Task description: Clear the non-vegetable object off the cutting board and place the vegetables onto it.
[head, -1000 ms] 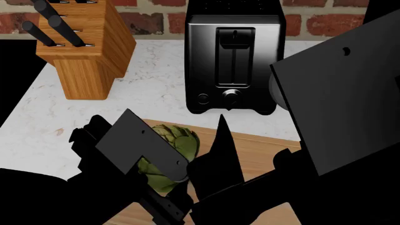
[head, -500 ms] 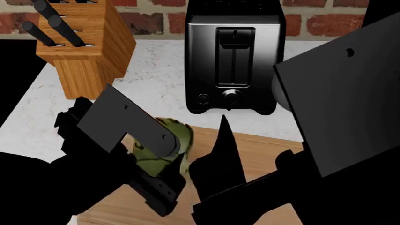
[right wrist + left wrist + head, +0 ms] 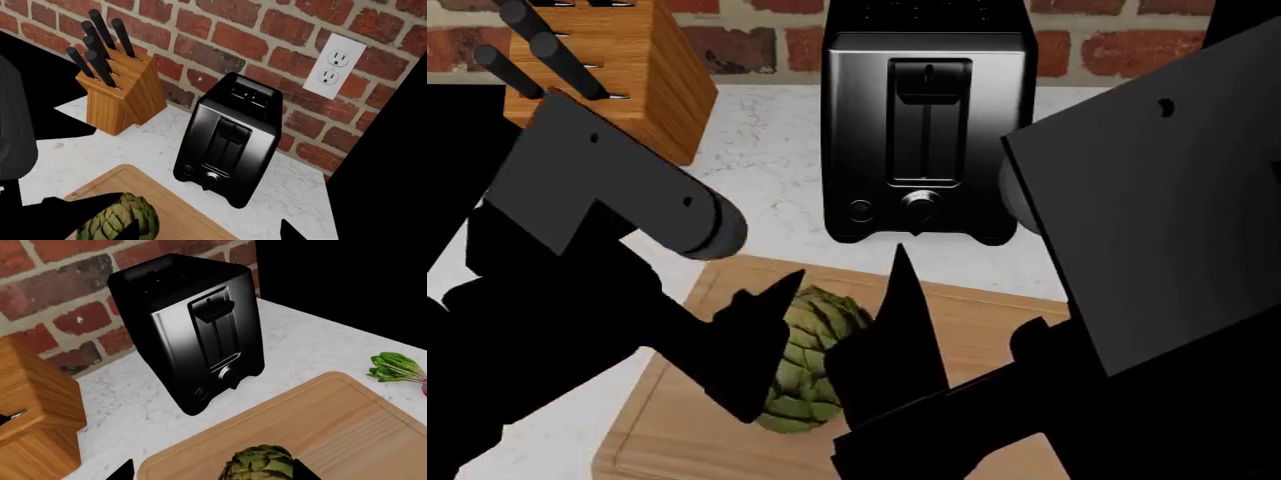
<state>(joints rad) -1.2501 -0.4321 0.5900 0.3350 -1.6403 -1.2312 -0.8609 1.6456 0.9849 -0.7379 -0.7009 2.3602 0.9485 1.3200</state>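
The marble counter (image 3: 767, 165) runs back to a red brick wall (image 3: 220, 35), and the cutting board (image 3: 981, 305) lies on it in front of the black toaster (image 3: 924, 130); the head view shows its near-left rounded corner and groove. A wooden knife block (image 3: 627, 95) stands at the counter's far left.

The left arm's dark bulk (image 3: 614, 215) covers the board's left side, and the left gripper (image 3: 754, 340) hangs just beside the artichoke (image 3: 807, 355), one black finger overlapping the vegetable's left flank (whether it touches, I cannot tell). Its jaws look apart, with nothing between them.

The artichoke sits upright on the board's left half, about midway between the front and back edges. The right gripper (image 3: 894, 340) shows as a dark spike just right of the artichoke; whether it is open or closed cannot be made out.

The radish (image 3: 400, 370) lies off the board on the counter, past its far-right corner, leaves toward the board.
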